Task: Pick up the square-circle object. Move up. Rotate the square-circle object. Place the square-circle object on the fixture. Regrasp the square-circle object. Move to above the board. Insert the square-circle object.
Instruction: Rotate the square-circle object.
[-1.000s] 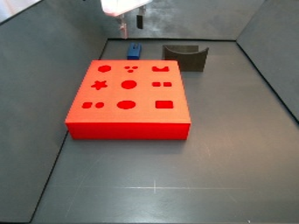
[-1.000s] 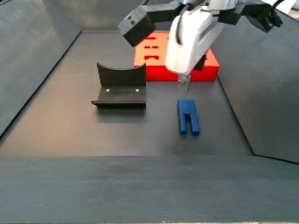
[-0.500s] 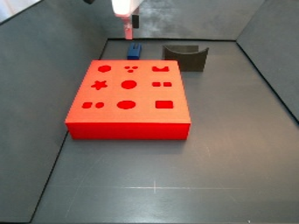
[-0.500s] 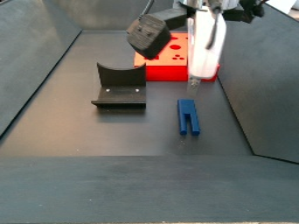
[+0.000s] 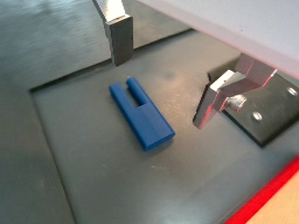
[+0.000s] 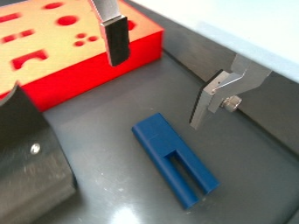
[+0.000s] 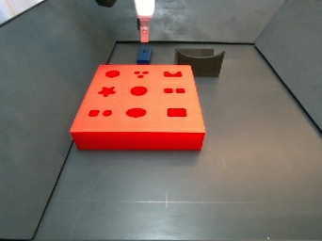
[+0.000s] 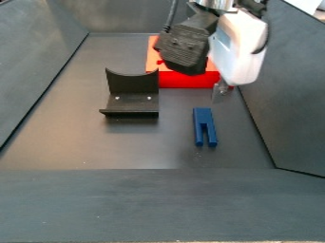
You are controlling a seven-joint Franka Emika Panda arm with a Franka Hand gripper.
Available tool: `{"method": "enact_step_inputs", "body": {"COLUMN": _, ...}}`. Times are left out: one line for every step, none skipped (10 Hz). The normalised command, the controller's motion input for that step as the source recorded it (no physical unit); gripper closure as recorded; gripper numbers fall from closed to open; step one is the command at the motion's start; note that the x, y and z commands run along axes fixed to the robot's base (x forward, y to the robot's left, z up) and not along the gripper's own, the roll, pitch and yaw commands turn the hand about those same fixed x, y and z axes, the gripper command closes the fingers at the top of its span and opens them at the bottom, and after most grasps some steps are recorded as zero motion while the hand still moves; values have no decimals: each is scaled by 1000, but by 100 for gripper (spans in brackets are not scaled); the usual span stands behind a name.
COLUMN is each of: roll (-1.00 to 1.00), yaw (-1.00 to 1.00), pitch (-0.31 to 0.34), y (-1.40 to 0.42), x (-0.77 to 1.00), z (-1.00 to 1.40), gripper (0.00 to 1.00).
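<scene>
The blue square-circle object (image 5: 142, 114) lies flat on the dark floor, slotted end away from the board, in both wrist views (image 6: 176, 159) and both side views (image 7: 145, 56) (image 8: 204, 126). My gripper (image 5: 163, 74) hangs above the floor just beside the peg, open and empty, and also shows in the other views (image 6: 162, 74) (image 7: 145, 35) (image 8: 222, 88). Its silver fingers (image 5: 121, 39) stand wide apart; the peg is not between them. The dark fixture (image 8: 129, 93) stands apart from the peg (image 7: 201, 61). The red board (image 7: 138, 105) lies beyond it (image 6: 59, 48).
Grey walls close in the floor on all sides; the peg lies near one side wall (image 8: 286, 114). The fixture's edge shows in both wrist views (image 5: 267, 114) (image 6: 30, 166). A strip of the board shows in a wrist view (image 5: 274, 206).
My gripper has stayed in place and the wrist has turned. The peg, fixture and board have not moved.
</scene>
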Motion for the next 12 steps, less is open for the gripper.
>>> {"method": "enact_step_inputs", "body": {"roll": -2, "yaw": 1000, "pitch": 2, "y": -3, "x": 32, "z": -50, "gripper": 0}}
{"method": "enact_step_inputs", "body": {"roll": -2, "yaw": 1000, "pitch": 3, "y": -3, "x": 32, "z": -50, "gripper": 0}}
{"method": "enact_step_inputs", "body": {"roll": -2, "yaw": 1000, "pitch": 3, "y": -3, "x": 32, "z": -50, "gripper": 0}}
{"method": "enact_step_inputs", "body": {"roll": -2, "yaw": 1000, "pitch": 3, "y": -3, "x": 32, "z": -50, "gripper": 0}}
{"method": "enact_step_inputs", "body": {"roll": -2, "yaw": 1000, "pitch": 3, "y": -3, "x": 32, "z": -49, "gripper": 0}}
{"method": "enact_step_inputs", "body": {"roll": -2, "yaw": 1000, "pitch": 3, "y": -3, "x": 33, "z": -49, "gripper": 0}}
{"method": "enact_step_inputs", "body": {"roll": -2, "yaw": 1000, "pitch": 3, "y": -3, "x": 33, "z": -49, "gripper": 0}}
{"method": "enact_step_inputs", "body": {"roll": -2, "yaw": 1000, "pitch": 4, "y": -3, "x": 33, "z": -49, "gripper": 0}}
{"method": "enact_step_inputs", "body": {"roll": -3, "yaw": 1000, "pitch": 4, "y": -3, "x": 33, "z": -48, "gripper": 0}}
{"method": "enact_step_inputs", "body": {"roll": -3, "yaw": 1000, "pitch": 4, "y": -3, "x": 33, "z": -48, "gripper": 0}}
{"method": "enact_step_inputs", "body": {"roll": -3, "yaw": 1000, "pitch": 5, "y": -3, "x": 33, "z": -48, "gripper": 0}}
{"method": "enact_step_inputs", "body": {"roll": -3, "yaw": 1000, "pitch": 5, "y": -3, "x": 33, "z": -48, "gripper": 0}}
